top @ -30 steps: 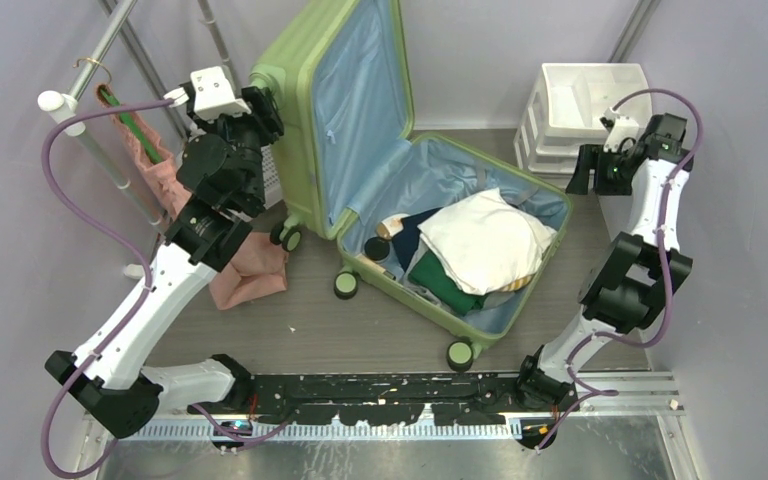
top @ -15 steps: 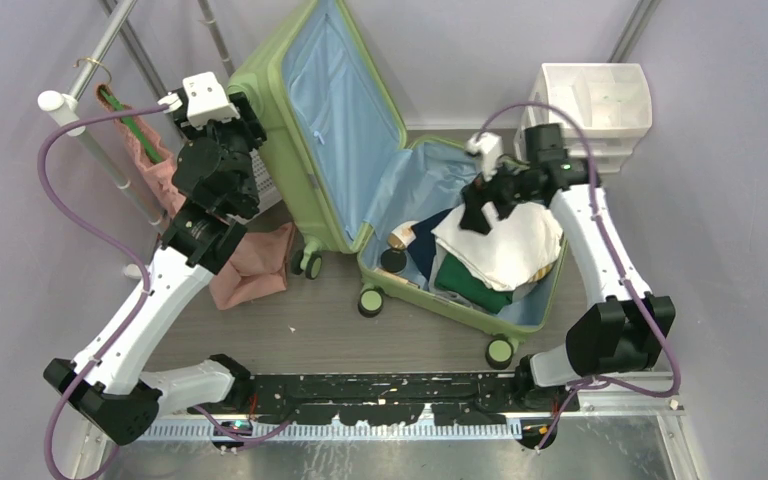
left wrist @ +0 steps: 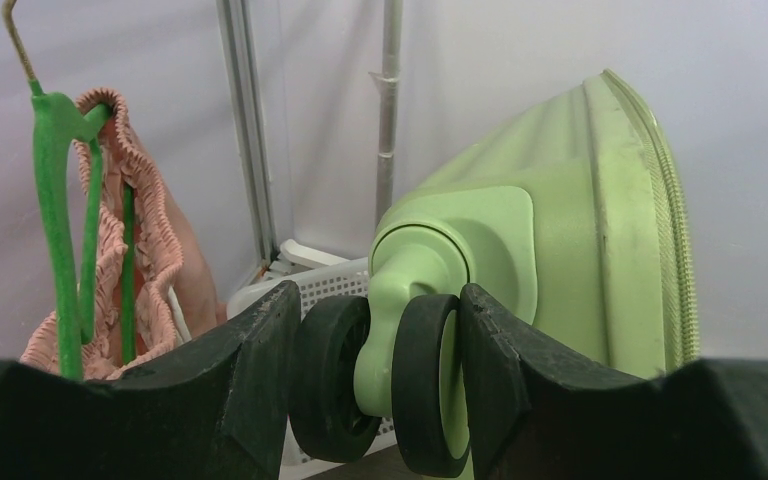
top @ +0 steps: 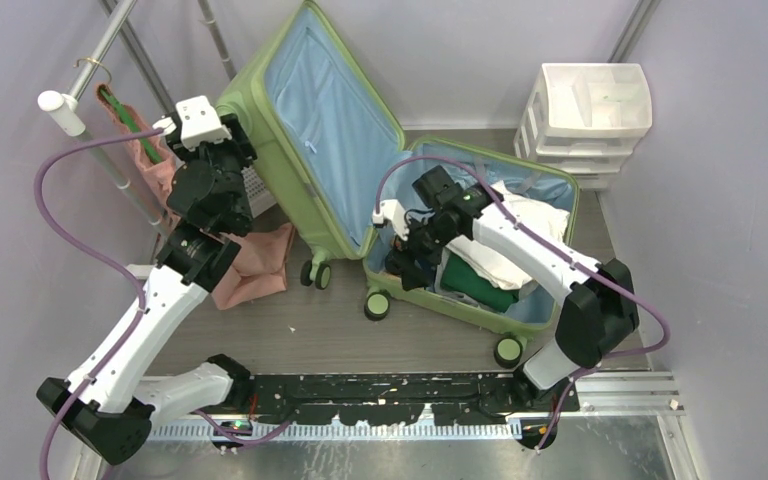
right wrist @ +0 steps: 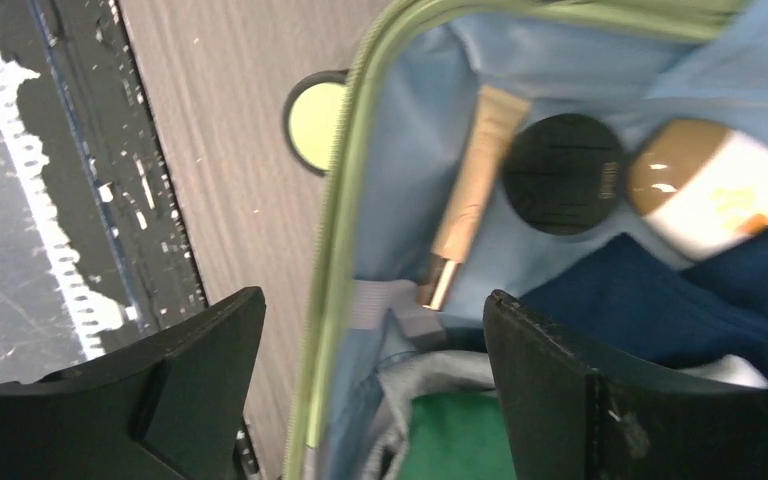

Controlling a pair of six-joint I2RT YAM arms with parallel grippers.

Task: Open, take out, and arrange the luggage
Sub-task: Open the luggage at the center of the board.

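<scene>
The luggage (top: 332, 130), a light-green hard-shell suitcase, lies open with its blue-lined lid propped up at the back left. My left gripper (left wrist: 378, 340) is shut on a twin black wheel (left wrist: 422, 385) at the lid's upper outer corner (top: 235, 135). The base (top: 560, 190) holds a white folded cloth (top: 520, 225), a green cloth (top: 475, 280) and a navy cloth (right wrist: 660, 310). My right gripper (right wrist: 375, 310) hangs open over the base's near-left corner (top: 410, 265), straddling the green rim. A beige tube (right wrist: 470, 190), a black round compact (right wrist: 563, 173) and a white bottle (right wrist: 710, 185) lie just beyond it.
A white drawer unit (top: 590, 110) stands at the back right. Behind the lid sits a white mesh basket (left wrist: 330, 290). A pink garment on a green hanger (left wrist: 60, 200) hangs from the rail (top: 110, 40) at left. Pink cloth (top: 255, 265) lies on the floor.
My right arm swung from the drawer unit across to the suitcase's near-left corner and opened. The lid tilted further left with my left gripper, and the base slid slightly right.
</scene>
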